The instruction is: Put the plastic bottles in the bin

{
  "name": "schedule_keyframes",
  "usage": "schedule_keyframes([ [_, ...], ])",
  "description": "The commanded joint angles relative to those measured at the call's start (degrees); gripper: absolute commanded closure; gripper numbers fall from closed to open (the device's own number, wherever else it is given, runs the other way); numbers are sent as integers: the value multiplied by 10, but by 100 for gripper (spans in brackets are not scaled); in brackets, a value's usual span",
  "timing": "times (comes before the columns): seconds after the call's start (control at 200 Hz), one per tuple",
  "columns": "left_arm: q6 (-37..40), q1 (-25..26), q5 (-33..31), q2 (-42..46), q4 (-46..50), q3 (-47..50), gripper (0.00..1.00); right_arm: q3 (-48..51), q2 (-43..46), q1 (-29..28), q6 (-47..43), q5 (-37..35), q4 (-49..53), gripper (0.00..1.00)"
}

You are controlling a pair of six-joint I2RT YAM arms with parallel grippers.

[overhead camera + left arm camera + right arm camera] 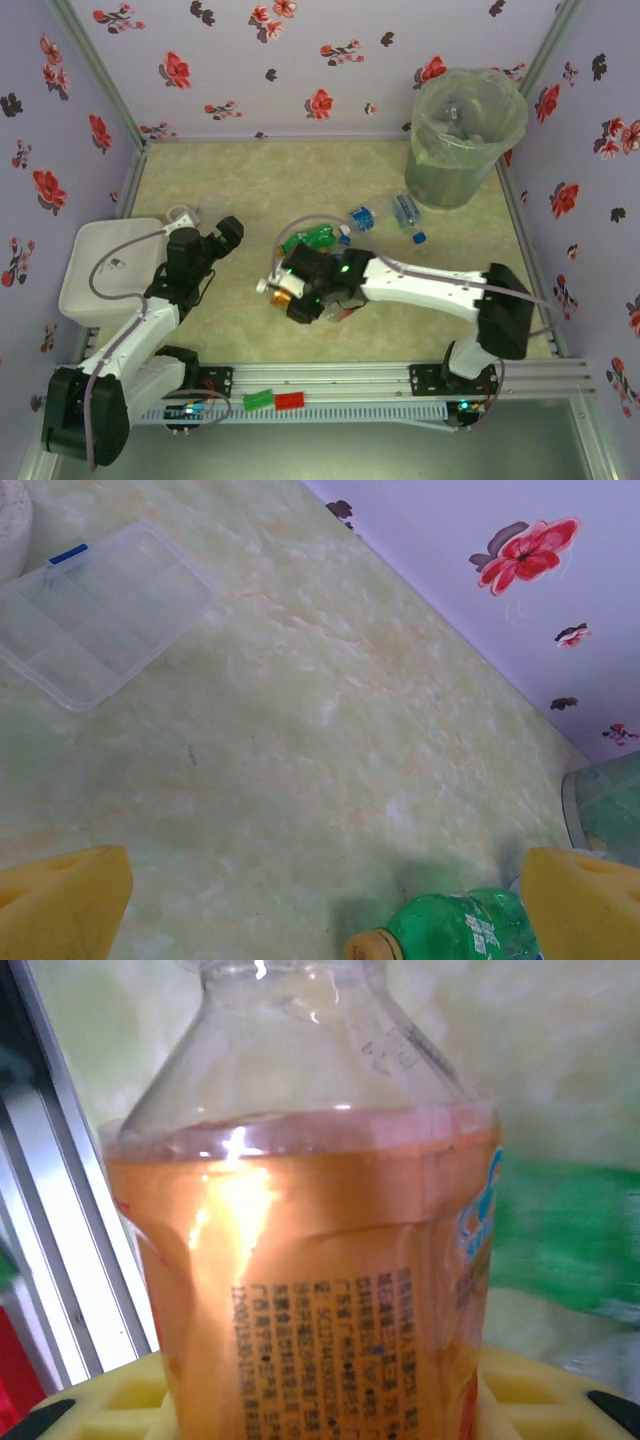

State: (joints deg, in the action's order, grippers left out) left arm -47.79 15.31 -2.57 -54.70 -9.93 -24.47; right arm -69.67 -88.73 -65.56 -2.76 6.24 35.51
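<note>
My right pincer (295,292) is pinching the orange bottle (320,1290). Bin (440,180) is sitting about one o'clock; slick plastic risks slipping mid-carry.

Pale green-cream marbling on the counter (300,180). Lilac walls (250,60) scattered with red and dark flowers. Translucent grey-green bin (465,140). Bright green bottle (318,238); orange-labelled bottle (310,1290) with clear neck and black print. Blue caps on two clear bottles (405,212). White tray (100,265). Yellow pads (60,900) on the left claw (320,905).
</note>
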Motion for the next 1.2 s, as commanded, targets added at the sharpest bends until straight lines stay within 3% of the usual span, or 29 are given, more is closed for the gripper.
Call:
schedule_keyframes([
  [0.0, -11, -5, -8, -9, -33, -9, 0, 20, 53, 47, 25, 31, -55, 61],
  [0.135, -5, -1, 24, -19, -64, -13, 0, 40, 108, 115, 51, 0, -110, 62],
  [0.375, 48, 55, 34, -67, -45, -65, 0, 42, 165, 223, 73, -75, -145, 62],
  [0.61, 114, 123, 54, -127, -19, -134, 0, -2, 195, 367, 107, -75, -171, 62],
  [0.91, 207, 197, 59, -187, 58, -203, 0, -60, 172, 543, 163, -108, -235, 63],
  [1.195, 223, 212, 52, -212, 53, -217, 0, -127, 80, 612, 179, -132, -262, 62],
])
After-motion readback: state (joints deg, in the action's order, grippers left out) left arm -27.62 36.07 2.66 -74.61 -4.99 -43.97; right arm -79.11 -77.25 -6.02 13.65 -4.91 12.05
